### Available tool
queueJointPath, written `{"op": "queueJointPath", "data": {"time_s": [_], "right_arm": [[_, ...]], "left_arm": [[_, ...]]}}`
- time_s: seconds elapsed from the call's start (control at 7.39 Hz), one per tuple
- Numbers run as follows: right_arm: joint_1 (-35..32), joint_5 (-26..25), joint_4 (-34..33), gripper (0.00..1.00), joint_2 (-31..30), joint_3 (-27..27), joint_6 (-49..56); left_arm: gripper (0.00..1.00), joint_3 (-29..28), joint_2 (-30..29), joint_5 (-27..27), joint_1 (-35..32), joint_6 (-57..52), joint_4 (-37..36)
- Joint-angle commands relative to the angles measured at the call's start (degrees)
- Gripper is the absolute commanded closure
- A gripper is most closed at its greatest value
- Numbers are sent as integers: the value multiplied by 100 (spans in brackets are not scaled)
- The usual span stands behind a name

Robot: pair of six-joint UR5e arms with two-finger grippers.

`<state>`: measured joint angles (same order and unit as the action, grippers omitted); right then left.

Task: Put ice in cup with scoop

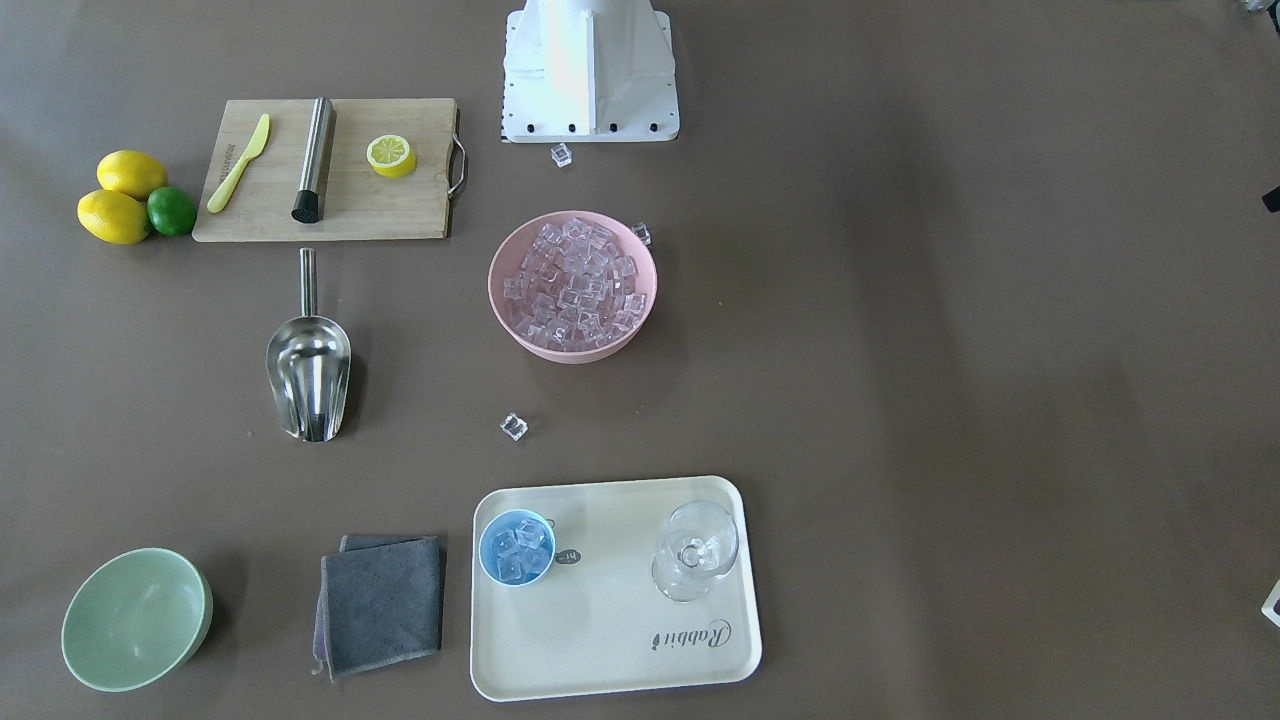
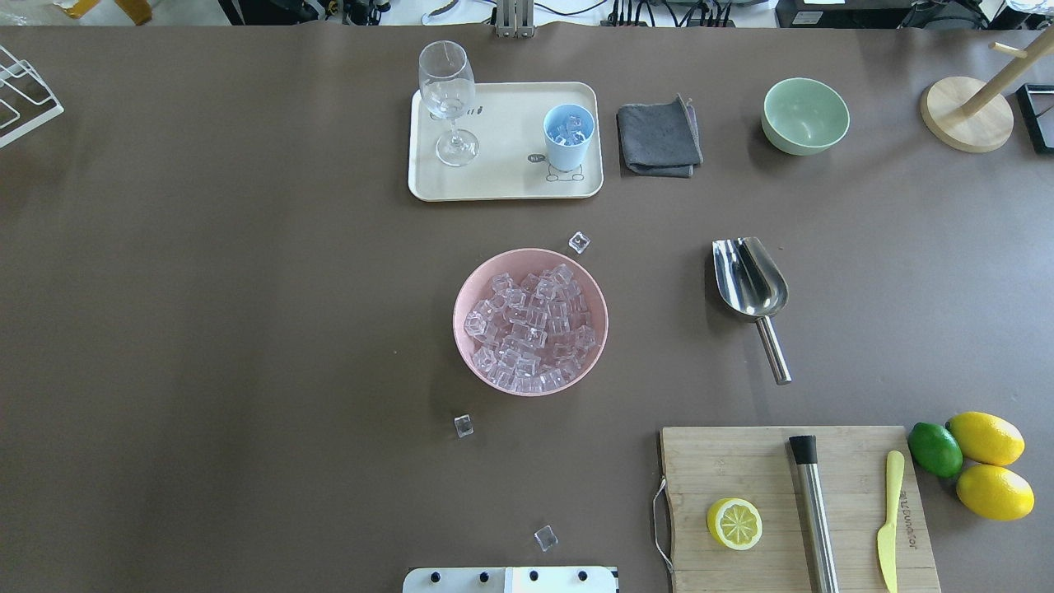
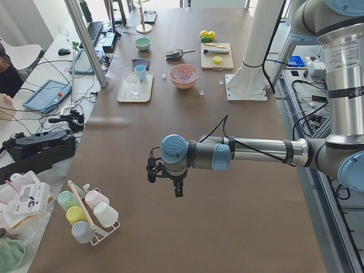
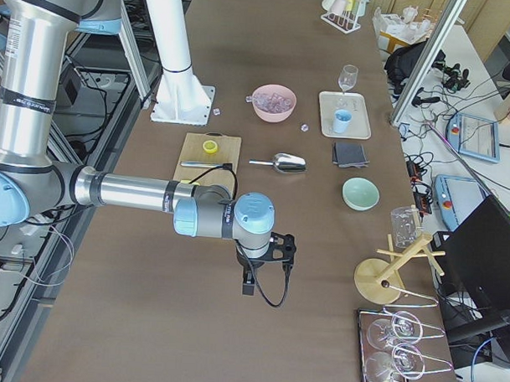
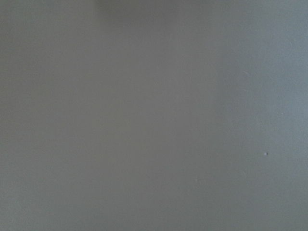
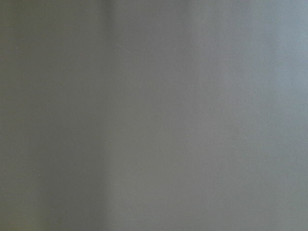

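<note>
Grip the scoop point(image 2: 753, 288), lying empty on the robot's right of the pink bowl point(image 2: 455, 321) of ice point(image 2: 531, 329), well back on its handle with your right gripper point(image 4: 248, 285), jaws unreadable here, and carry it level to the cup point(image 2: 568, 136) on the tray point(image 2: 502, 185)

The cream tray point(image 1: 600, 640) carries "Rabbit" in script; its small dark oval label point(image 1: 567, 556) reads "-14"
</note>
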<state>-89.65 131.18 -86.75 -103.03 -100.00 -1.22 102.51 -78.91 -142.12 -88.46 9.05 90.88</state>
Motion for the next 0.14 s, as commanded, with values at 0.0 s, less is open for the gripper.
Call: {"op": "queueJointPath", "data": {"time_s": [0.0], "right_arm": [[0, -5, 0, 0, 3, 15, 17]], "left_arm": [[1, 33, -2, -9, -4, 0, 0]]}}
